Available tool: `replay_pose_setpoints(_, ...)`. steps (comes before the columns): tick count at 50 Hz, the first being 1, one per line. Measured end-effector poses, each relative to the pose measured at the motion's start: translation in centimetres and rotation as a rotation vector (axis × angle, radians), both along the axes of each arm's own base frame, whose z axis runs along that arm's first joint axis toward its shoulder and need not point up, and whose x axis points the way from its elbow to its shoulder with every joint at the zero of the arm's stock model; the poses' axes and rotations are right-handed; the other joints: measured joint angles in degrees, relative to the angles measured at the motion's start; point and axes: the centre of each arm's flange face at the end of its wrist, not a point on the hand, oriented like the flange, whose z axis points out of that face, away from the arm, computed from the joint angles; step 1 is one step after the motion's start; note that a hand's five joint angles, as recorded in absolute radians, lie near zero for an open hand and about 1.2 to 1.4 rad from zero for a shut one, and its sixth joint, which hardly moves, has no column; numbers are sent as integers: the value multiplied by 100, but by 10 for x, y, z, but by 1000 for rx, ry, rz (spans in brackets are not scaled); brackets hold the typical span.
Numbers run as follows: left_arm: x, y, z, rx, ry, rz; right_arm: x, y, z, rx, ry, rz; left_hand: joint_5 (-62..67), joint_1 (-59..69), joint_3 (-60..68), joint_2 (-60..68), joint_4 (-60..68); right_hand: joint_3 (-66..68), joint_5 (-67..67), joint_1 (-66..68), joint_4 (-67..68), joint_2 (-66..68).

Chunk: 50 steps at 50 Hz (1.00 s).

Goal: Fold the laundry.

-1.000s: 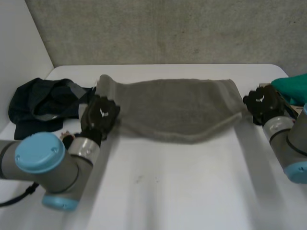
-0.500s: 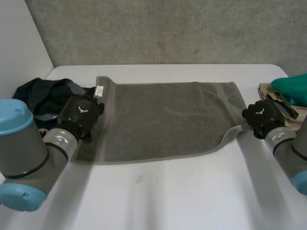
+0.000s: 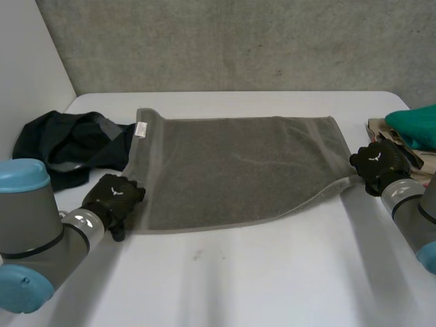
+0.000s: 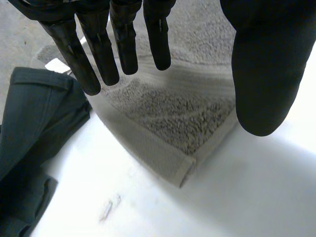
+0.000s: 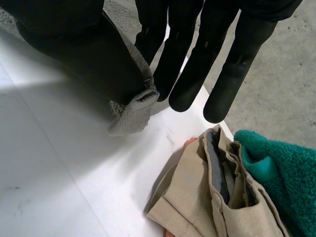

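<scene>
You are already under way: the grey towel (image 3: 238,167) is lying flat near the surface's (image 3: 272,272) far edge, unfolded. Your left hand (image 3: 114,197) is hanging, fingers (image 4: 123,39) wide, over its near left corner; your right hand (image 3: 378,162) is pinching the right corner.

White table (image 3: 272,286), with a grey speckled wall (image 3: 238,41) behind and a plain white wall (image 3: 27,54) alongside.

A white table (image 3: 272,272) stands against a mottled grey wall (image 3: 238,41), a white panel (image 3: 27,75) at its left.
</scene>
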Motion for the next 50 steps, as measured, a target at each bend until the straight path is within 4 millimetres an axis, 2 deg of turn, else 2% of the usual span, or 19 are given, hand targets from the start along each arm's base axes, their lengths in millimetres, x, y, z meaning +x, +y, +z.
replay_pose_setpoints(9,5,-4,-4,-23,-41,-2,0,0,0,1,2,0,20,3,8,11,17,0,0,0,0,0)
replay_pose_setpoints(25,2,-17,-21,-44,-37,-1,0,2,-3,10,6,3,621,454,525,533,617,0,0,0,0,0)
replay_pose_setpoints(28,2,-20,-22,-44,-37,-2,0,2,-3,11,7,3,981,1114,1061,1089,1145,0,1,0,0,0)
replay_pose_setpoints(33,0,-26,-21,-65,-32,-1,0,3,-4,13,7,3,1059,1722,1844,1859,1906,0,1,0,0,0)
replay_pose_setpoints(39,-2,-34,-17,-115,-18,0,0,3,-4,16,8,3,1987,1997,2014,2025,2086,0,0,0,0,0)
replay_pose_setpoints(47,-6,-41,-15,-147,-10,-6,0,5,-6,22,10,4,2057,2027,2046,2068,2098,0,0,0,0,0)
replay_pose_setpoints(50,-7,-42,-14,-155,-7,-9,0,5,-6,23,10,5,2682,2723,2652,2728,2732,0,0,0,0,0)
